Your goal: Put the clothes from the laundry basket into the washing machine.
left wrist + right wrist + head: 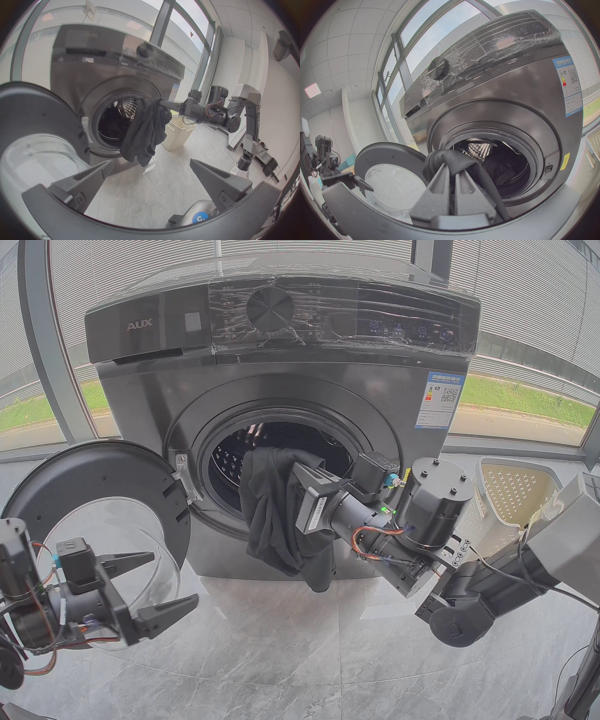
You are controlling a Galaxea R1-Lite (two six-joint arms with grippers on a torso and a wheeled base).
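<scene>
1. Head view, far left: one left gripper point(175, 577), jaws spread wide and holding nothing, sits low in front of the door.
2. One round door point(94, 484) stands swung open to the washer's left.
3. One washer point(281, 384); dark cloth point(503, 168) lies inside its drum.
4. One dark garment point(275, 515) hangs across the drum mouth and down the washer front, covering part of the opening.
5. One right gripper point(452, 170), at the mouth, is pinched together on the garment's top.
6. One pale basket point(519, 490) stands just right of the washer, partly behind the right arm.
</scene>
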